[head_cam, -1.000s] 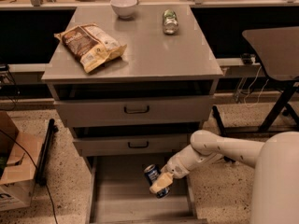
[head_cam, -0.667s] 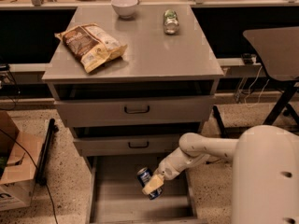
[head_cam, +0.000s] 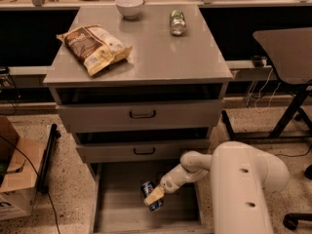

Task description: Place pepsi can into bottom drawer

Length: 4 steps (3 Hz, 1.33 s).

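The bottom drawer [head_cam: 117,204] is pulled out at the foot of the grey cabinet, a shallow tray with low side walls. My gripper [head_cam: 153,196] reaches down into it from the right on a white arm. It is shut on the pepsi can [head_cam: 149,193], a small dark blue can held tilted just above the drawer floor near the middle. The tan fingers [head_cam: 155,196] cover part of the can's side.
The two upper drawers [head_cam: 142,114] with black handles are shut. On the cabinet top lie a chip bag [head_cam: 95,47], a white bowl [head_cam: 129,6] and a green-and-silver can [head_cam: 178,22]. A cardboard box [head_cam: 14,174] stands at the left, a table [head_cam: 287,52] at the right.
My gripper has carried the pepsi can to the left and a little deeper over the bottom drawer. The arm's body has swung further into view at the right.
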{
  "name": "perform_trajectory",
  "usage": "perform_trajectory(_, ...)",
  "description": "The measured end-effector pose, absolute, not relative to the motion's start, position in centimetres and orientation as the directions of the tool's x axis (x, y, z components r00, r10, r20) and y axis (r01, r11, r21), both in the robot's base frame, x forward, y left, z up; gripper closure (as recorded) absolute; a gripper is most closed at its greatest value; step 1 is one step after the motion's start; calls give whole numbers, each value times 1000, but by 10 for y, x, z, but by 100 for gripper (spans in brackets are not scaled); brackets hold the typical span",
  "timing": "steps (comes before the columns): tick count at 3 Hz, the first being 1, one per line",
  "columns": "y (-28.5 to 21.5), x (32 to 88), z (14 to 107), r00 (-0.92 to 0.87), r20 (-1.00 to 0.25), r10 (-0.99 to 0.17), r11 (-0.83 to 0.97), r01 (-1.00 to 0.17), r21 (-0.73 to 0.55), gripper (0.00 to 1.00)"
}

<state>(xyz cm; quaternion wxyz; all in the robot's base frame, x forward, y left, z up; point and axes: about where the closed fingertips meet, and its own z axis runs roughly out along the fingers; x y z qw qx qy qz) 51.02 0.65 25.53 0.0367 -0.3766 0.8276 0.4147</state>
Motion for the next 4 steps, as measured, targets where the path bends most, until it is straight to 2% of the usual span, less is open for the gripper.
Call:
perform_trajectory(1,3,520,171,-814,-269,-515,438,-520,734,74)
perform_trajectory(2,-3,538,130,-861,-219,-460,488,-451,747,51)
perform_trajectory(4,-6,557,129,-861,-248,-444,497,-467,731,5)
